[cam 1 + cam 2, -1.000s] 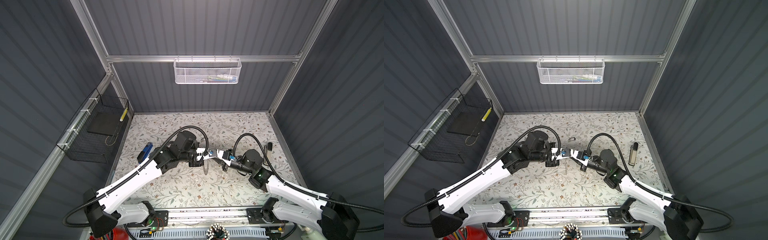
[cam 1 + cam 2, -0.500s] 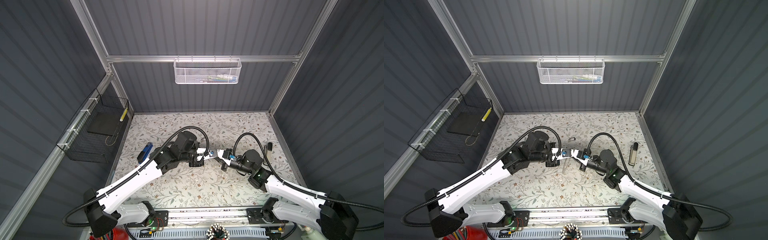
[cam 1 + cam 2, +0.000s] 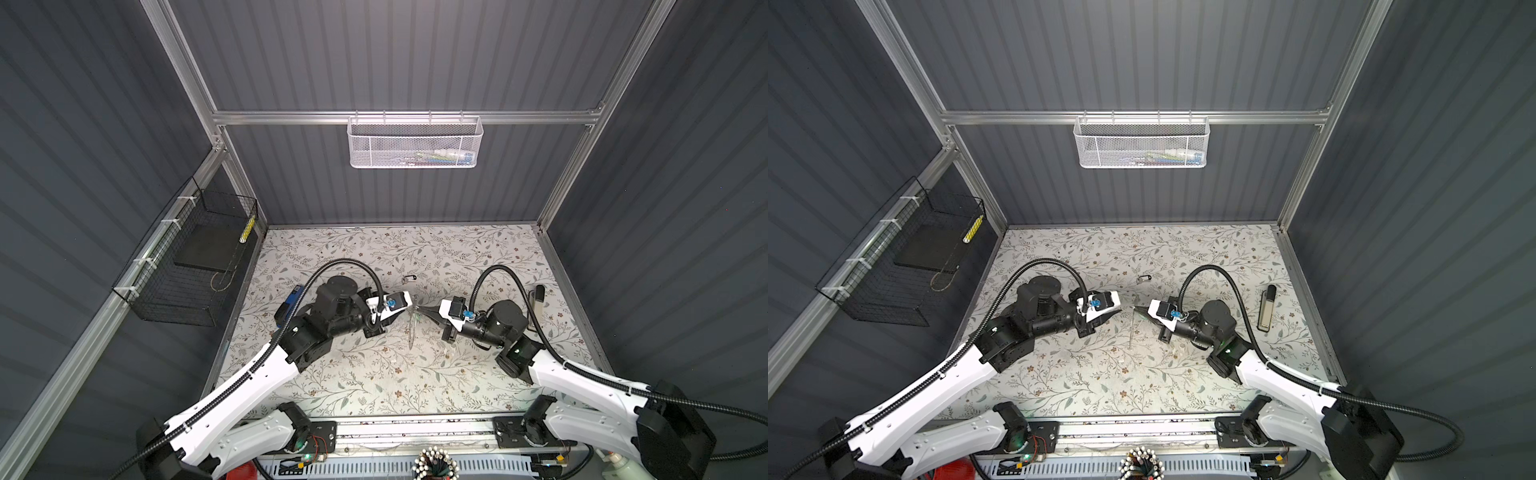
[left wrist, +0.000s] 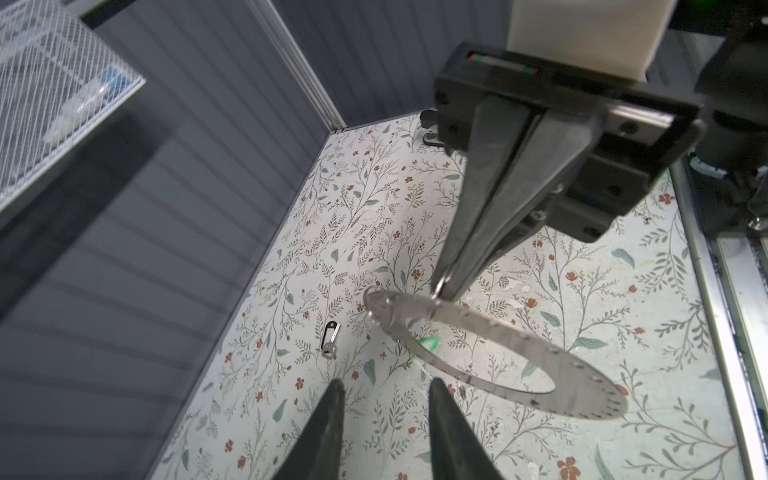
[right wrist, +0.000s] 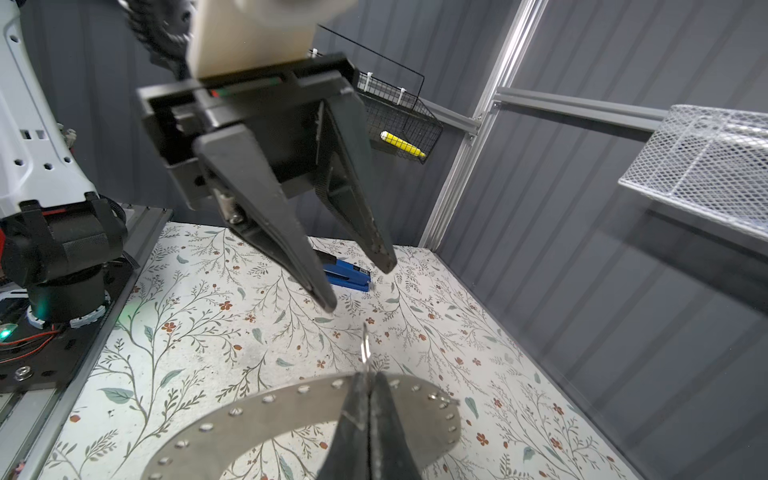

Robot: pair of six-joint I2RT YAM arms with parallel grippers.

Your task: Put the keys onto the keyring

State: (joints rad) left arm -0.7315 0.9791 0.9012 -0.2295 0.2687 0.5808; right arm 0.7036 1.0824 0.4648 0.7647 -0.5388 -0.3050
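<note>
The keyring (image 4: pixel 511 345), a flat grey metal ring with small holes round its rim, hangs above the floral table. My right gripper (image 5: pixel 368 380) is shut on its rim, where a small wire loop (image 5: pixel 365 345) sticks out. In both top views the keyring (image 3: pixel 411 328) shows edge-on. My left gripper (image 4: pixel 384 384) stands open and empty, a short way from the ring. A key with a black head (image 4: pixel 330 337) lies on the table, apart from the ring. A green bit of tag (image 4: pixel 430 344) shows at the ring's rim; whether it hangs on the ring I cannot tell.
A blue stapler (image 3: pixel 291 301) lies at the left by my left arm. A black and silver stick (image 3: pixel 536 299) lies at the right edge. A white mesh basket (image 3: pixel 415 143) hangs on the back wall and a black wire basket (image 3: pixel 195 257) on the left wall.
My left gripper has opened and drawn back to the left, off the keyring. My right gripper has shut on the ring's rim and now holds it alone.
</note>
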